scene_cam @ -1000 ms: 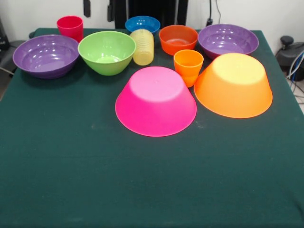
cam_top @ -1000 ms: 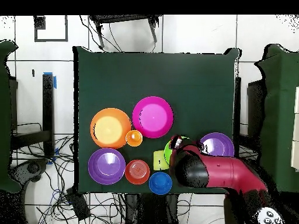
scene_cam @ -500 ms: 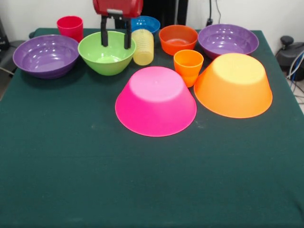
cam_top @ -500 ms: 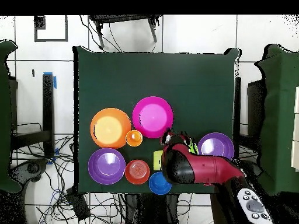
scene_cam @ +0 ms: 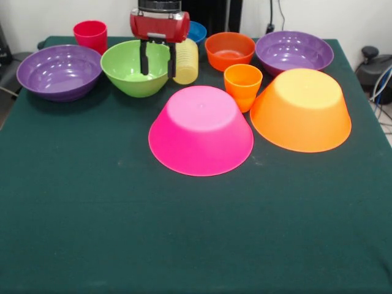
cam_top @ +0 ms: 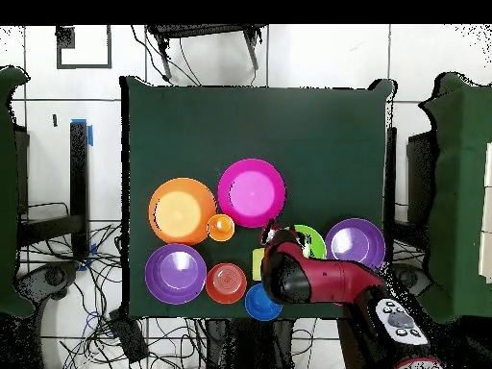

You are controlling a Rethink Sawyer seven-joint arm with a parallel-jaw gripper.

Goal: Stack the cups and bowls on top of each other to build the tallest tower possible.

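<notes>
My gripper (scene_cam: pixel 158 73) hangs open and empty over the right side of the upright green bowl (scene_cam: pixel 125 68), its right finger (scene_cam: pixel 172 64) by the pale yellow cup (scene_cam: pixel 187 61). The large pink bowl (scene_cam: pixel 201 130) and large orange bowl (scene_cam: pixel 301 110) lie upside down in front. An orange cup (scene_cam: pixel 242 86) stands between them. Behind are two upright purple bowls (scene_cam: pixel 59 71) (scene_cam: pixel 294 51), an orange-red bowl (scene_cam: pixel 229 50), a red cup (scene_cam: pixel 90 33) and a blue bowl (scene_cam: pixel 198 30) partly hidden by the arm. In the overhead view the gripper (cam_top: pixel 272 234) is beside the green bowl (cam_top: pixel 312 236).
Most of the cups and bowls sit in the half of the green table (scene_cam: pixel 184 233) nearest the robot. Cables lie on the floor beyond the table's edge (cam_top: pixel 125 332) in the overhead view.
The gripper came into the front view from above, dropped lower and shifted right, from over the green bowl's middle to its right side by the yellow cup. No cup or bowl has moved.
</notes>
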